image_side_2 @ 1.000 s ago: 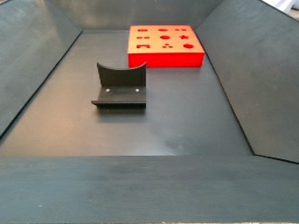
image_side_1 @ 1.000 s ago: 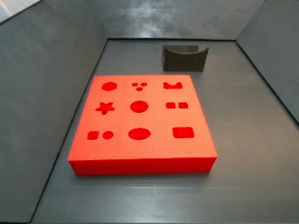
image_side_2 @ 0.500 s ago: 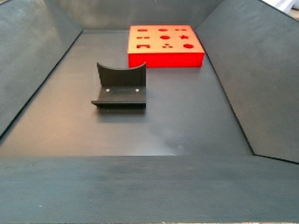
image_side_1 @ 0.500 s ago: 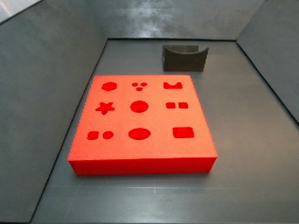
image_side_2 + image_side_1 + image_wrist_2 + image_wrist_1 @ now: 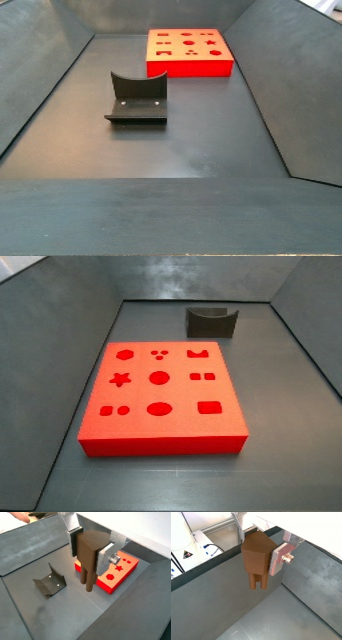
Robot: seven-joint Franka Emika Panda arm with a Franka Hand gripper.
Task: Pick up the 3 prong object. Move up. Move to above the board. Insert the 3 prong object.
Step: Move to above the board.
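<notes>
One 3 prong object (image 5: 256, 562), one board (image 5: 163, 396), one fixture (image 5: 136, 98), one gripper (image 5: 262, 556).

The 3 prong object is a brown wood-coloured piece with a blocky, wedge-topped body and thin prongs below. Its long axis runs along the gripper fingers, prongs pointing away from the wrist toward the grey floor (image 5: 80, 619). Two prongs are clear in a wrist view (image 5: 87, 567); the third cannot be made out. The jaws are clamped on its blocky top, with a flat silver finger (image 5: 281, 558) pressed on one side. The piece hangs above the floor, touching nothing else.

In a wrist view the fixture (image 5: 51, 583) sits beside the hanging prongs and the board (image 5: 117, 574) lies just behind them.

The board is a flat, bright red rectangular slab with nine groups of darker cut-outs in three rows: circles, three dots, a star, squares, ovals. In both side views it lies flat on the floor, well apart from the dark fixture (image 5: 211, 321). The gripper is not in either side view.
</notes>
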